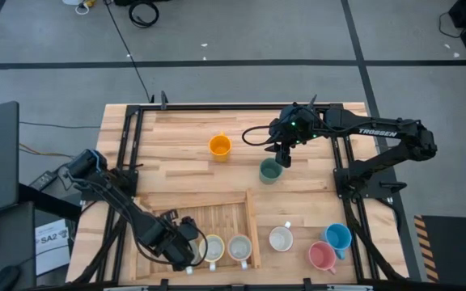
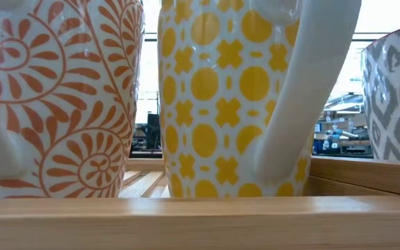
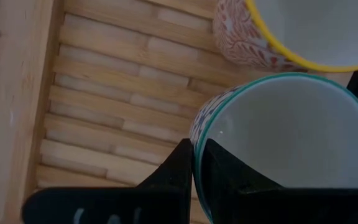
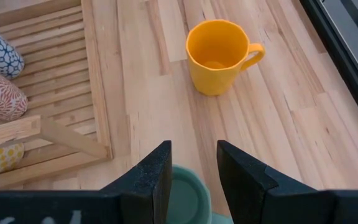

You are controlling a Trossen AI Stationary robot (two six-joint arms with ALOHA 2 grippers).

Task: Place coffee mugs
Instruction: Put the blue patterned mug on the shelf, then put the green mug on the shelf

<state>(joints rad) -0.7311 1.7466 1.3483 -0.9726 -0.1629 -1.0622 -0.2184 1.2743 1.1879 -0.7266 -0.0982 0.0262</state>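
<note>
My left gripper (image 1: 186, 242) is over the near part of the wooden slatted tray (image 1: 217, 212), shut on a white mug with a teal rim and blue pattern (image 3: 284, 137). Beside it in the tray stand a yellow-rimmed, red-patterned mug (image 3: 253, 43) and a yellow-patterned mug (image 2: 221, 97). My right gripper (image 4: 193, 155) hangs open well above the dark green mug (image 4: 185, 193), which stands on its base mid-table (image 1: 269, 171); the fingers do not touch it. The orange mug (image 4: 216, 56) stands upright beyond it. My left gripper pinches the teal-rimmed mug's wall at the rim (image 3: 199, 134), one finger (image 3: 178, 165) outside and the other (image 3: 229, 174) inside the cup. The mug stays upright, mouth up, over the tray's slats. Whether its base rests on them I cannot tell.
A white mug (image 1: 281, 238), a blue one (image 1: 338, 237) and a pink one (image 1: 322, 256) stand near the table's near right corner. A grey-patterned mug (image 2: 394, 97) shows at the tray's right. Black frame rails (image 1: 342, 170) run along both table sides.
</note>
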